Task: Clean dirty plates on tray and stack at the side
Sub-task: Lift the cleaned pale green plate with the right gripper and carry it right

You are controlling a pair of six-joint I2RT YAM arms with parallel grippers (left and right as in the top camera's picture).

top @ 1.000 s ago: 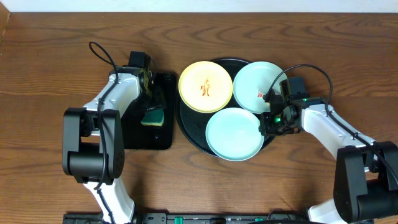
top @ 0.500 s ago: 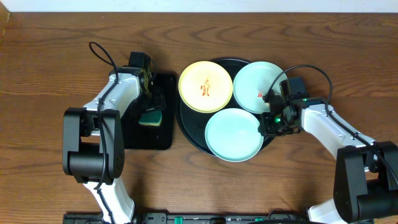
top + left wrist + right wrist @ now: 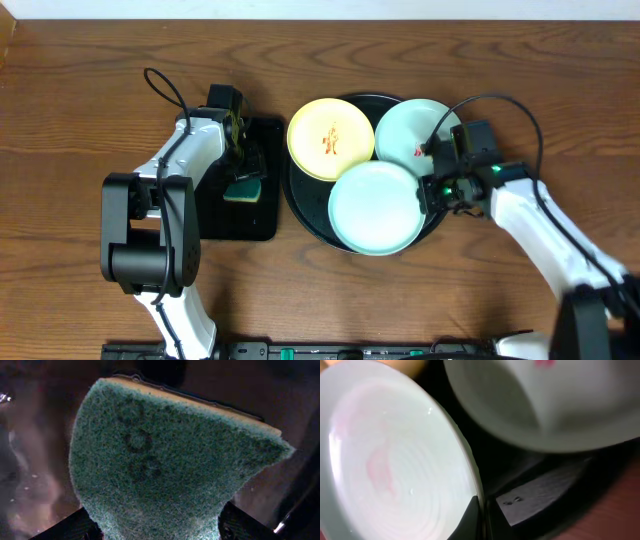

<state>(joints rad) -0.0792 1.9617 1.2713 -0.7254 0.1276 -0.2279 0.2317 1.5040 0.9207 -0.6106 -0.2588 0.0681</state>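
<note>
The round black tray (image 3: 300, 205) holds a pale yellow plate (image 3: 330, 138) with orange smears and a mint-blue plate (image 3: 405, 135) with a red smear. My right gripper (image 3: 425, 192) is shut on the right rim of the second mint-blue plate (image 3: 375, 205), which is raised and tilted above the tray's front. In the right wrist view this plate (image 3: 390, 460) shows a faint pink smear, with the rim pinched between the fingers (image 3: 482, 515). My left gripper (image 3: 243, 175) is part open around a green sponge (image 3: 170, 460).
A smaller rectangular black tray (image 3: 225, 225) lies left of the round tray, under the sponge (image 3: 243, 190). Brown wood-grain tabletop (image 3: 480, 290) surrounds both trays. A black cable loops off each arm.
My right gripper has lifted the front mint-blue plate, which now looks larger and overlaps the two other plates' edges. The right arm has risen. The left gripper has barely moved.
</note>
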